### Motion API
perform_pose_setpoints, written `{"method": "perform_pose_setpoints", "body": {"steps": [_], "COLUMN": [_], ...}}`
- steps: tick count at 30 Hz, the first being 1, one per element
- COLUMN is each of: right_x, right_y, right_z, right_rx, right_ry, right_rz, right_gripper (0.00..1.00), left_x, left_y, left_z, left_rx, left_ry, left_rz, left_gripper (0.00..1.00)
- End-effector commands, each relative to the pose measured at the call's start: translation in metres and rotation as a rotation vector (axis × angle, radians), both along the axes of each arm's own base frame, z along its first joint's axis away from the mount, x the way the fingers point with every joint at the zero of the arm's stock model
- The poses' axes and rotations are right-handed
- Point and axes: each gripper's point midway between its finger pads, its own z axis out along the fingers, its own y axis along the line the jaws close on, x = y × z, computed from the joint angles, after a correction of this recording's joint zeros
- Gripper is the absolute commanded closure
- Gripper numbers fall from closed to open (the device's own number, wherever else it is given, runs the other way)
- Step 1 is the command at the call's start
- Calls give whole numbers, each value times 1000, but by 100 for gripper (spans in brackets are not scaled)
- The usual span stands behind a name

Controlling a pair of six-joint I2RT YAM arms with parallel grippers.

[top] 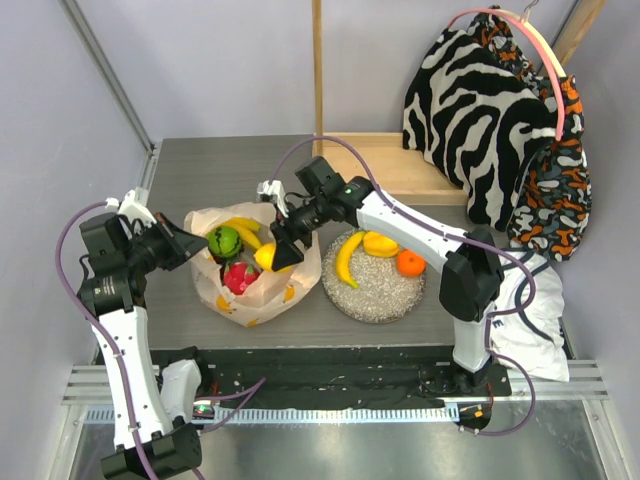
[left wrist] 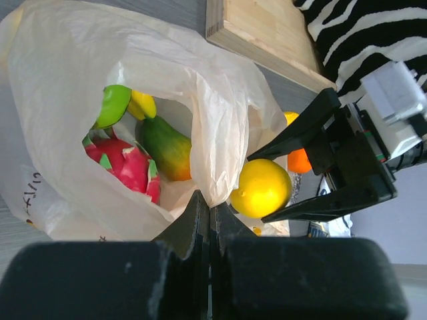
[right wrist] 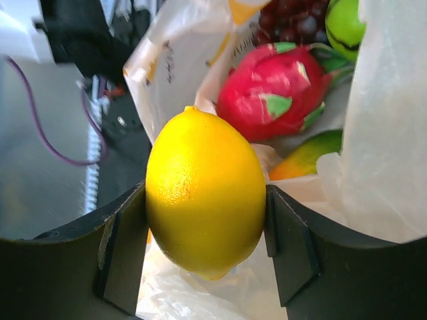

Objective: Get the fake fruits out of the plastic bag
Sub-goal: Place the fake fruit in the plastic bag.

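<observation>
Yellow and glossy, the lemon (right wrist: 205, 200) sits clamped crosswise between the two fingers of the right gripper (top: 275, 252), at about 3 o'clock on the mouth of the plastic bag (top: 250, 302) in the top view. Whether it is fully inside the crinkled film cannot be told; in the left wrist view it hangs just beside the bag's folded lip.

The left gripper (left wrist: 209, 212) has its fingers pressed together on a pinch of the bag's rim at about 9 o'clock, which appears to hold the mouth open and the bag in place.

Inside the bag lie a small watermelon (top: 224, 241), a bunch of bananas (top: 246, 229), a red fruit (top: 238, 277), a green-orange fruit (left wrist: 167, 148) and dark grapes (right wrist: 293, 20).

At 3 o'clock from the bag stands the speckled plate (top: 385, 292), which carries a single banana (top: 346, 258), a yellow pepper (top: 380, 243) and an orange (top: 410, 262).

The step in hand looks like putting the lemon into the bag. The next move likely calls for parting the fingers to release the round fruit into the bag. The left pinch should hold meanwhile, lest the light bag drag along.
</observation>
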Motion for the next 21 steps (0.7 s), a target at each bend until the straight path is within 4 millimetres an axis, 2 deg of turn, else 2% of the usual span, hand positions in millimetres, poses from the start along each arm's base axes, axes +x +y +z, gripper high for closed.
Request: {"method": "perform_pose_setpoints", "body": {"steps": [1,4,8,11,12,13,16,19,20,21], "right_x": [1,0,-2,-8,-12,-10,-2,9,10,10], "right_y": [-27,-31,-16,-2,-1,2,1,1,3,4], "right_z": [-11,-14,-16,-50,-68,-85,-120,-125,-115,-106], "right_rx": [-72,-88,-75,-146,-198,-229,-312,-330,-309,-293], "right_ry": [-203,-220,-226,-265,-275,-275,-283,-320,-337,-345], "right_rz": [149,165,173,195,196,194,157,128,128,126], "right_gripper": [50,49,49,50,50,50,50,38,29,9], "left_x": [-3,-5,-3,-2,-1,-2,-2,-4,-5,-6], "left_y": [-7,-7,-5,-5,-4,-4,-4,-3,-3,-3], "left_z": [3,-6,-12,-16,-16,-15,-11,-11,-11,-11], "left_rx": [-6,-10,-15,-19,-20,-17,-8,6,5,10], "left_ry": [-33,-11,1,11,12,8,-2,-3,2,-1], "left_rz": [-41,-42,-30,-24,-22,-20,-19,-20,-19,-21], "left_gripper": [100,100,100,100,100,100,100,100,100,100]}}
